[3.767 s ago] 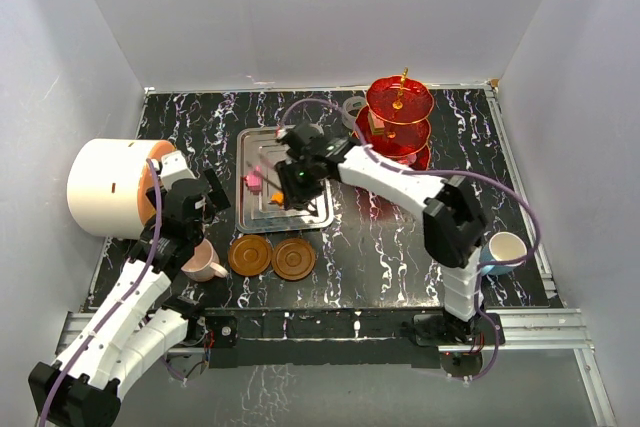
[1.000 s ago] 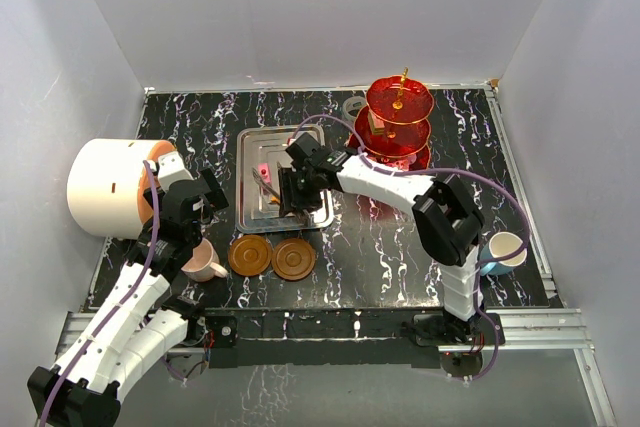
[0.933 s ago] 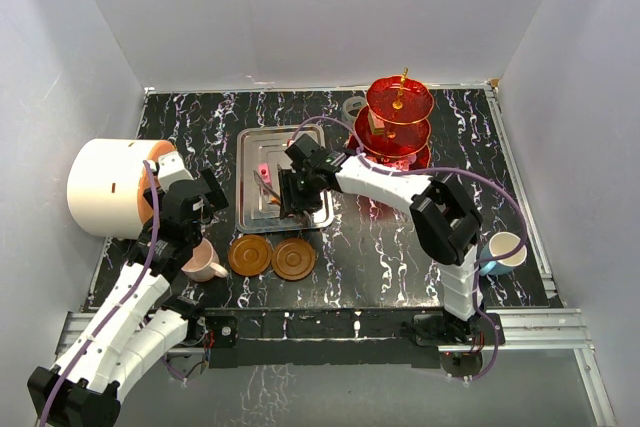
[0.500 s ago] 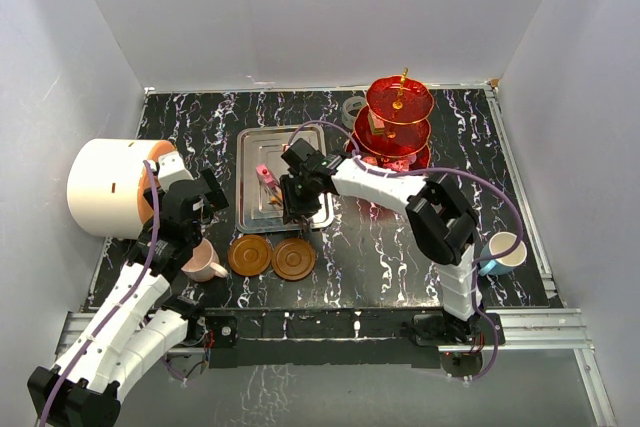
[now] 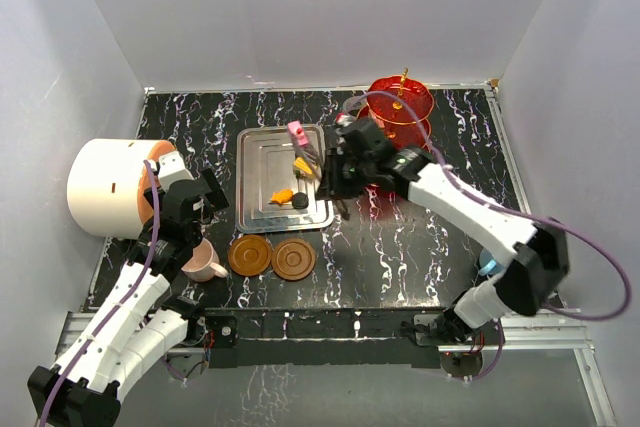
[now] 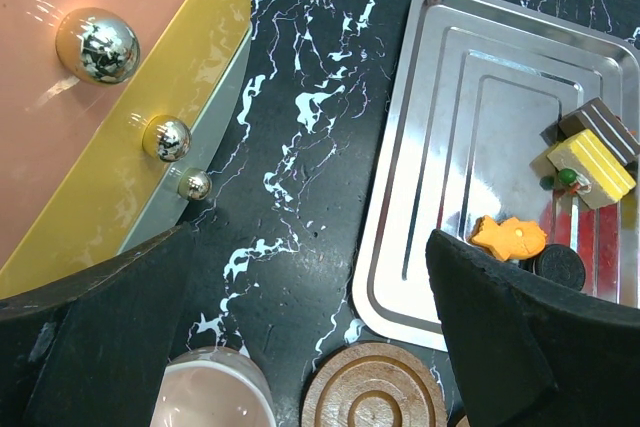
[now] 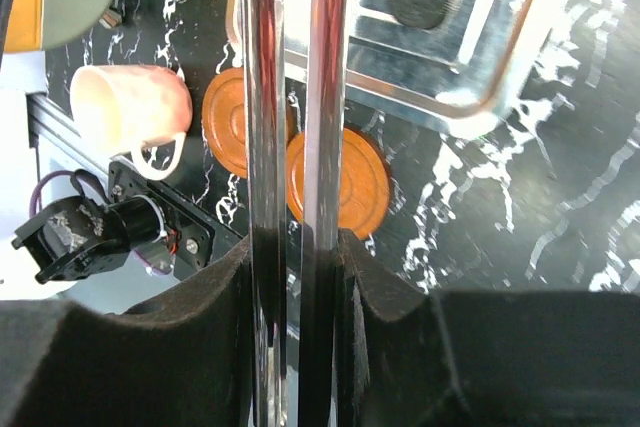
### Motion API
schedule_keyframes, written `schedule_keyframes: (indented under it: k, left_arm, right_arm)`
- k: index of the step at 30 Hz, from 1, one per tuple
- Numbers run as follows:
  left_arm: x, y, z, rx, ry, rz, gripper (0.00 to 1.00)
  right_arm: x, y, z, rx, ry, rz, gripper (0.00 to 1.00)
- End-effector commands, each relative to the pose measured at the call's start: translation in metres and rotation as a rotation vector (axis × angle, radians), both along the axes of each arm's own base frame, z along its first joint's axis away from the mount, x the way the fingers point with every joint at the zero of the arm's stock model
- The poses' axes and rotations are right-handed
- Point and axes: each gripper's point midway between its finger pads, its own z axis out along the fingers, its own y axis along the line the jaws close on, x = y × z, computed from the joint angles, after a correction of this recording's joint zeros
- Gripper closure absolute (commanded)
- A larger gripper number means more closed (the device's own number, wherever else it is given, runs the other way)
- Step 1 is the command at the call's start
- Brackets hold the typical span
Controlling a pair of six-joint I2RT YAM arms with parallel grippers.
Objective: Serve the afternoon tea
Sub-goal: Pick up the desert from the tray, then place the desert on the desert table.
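At centre of the overhead view, right gripper clamps tongs that seem to pinch a pink sweet, bound for the stand upper right; left gripper hangs wide open, empty, lower left

From the middle of the table I have the tray at ten o'clock with sweets on it, the stand at one, the drum at nine. Two saucers sit side by side at the tray's six o'clock; a cup sits just at their nine.
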Motion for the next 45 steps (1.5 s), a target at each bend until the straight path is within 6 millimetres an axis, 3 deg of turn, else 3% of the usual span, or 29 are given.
schedule_keyframes:
  k: [1,9,16,24,31,45]
  left_arm:
    - [0.002,-0.001,0.008,-0.004,-0.024,-0.006,0.01]
    - [0.002,-0.003,0.007,-0.011,-0.023,-0.013,0.01]
    - [0.002,-0.004,0.008,-0.016,-0.026,-0.019,0.01]
    - [0.002,-0.003,0.008,-0.012,-0.023,-0.016,0.01]
    - [0.003,-0.006,0.008,-0.020,-0.025,-0.029,0.01]
    - [0.003,-0.005,0.008,-0.015,-0.023,-0.022,0.01]
  right_arm:
    - [-0.009,-0.051,0.026,0.019,-0.019,-0.115,0.76]
    - [-0.049,-0.121,0.021,-0.013,0.058,-0.245,0.76]
    - [-0.052,-0.159,0.019,-0.052,0.061,-0.370,0.76]
    - [-0.035,-0.182,0.025,-0.078,0.026,-0.461,0.76]
    - [0.003,-0.191,0.044,-0.009,-0.075,-0.546,0.77]
    - [0.068,-0.202,0.027,0.044,-0.103,-0.515,0.76]
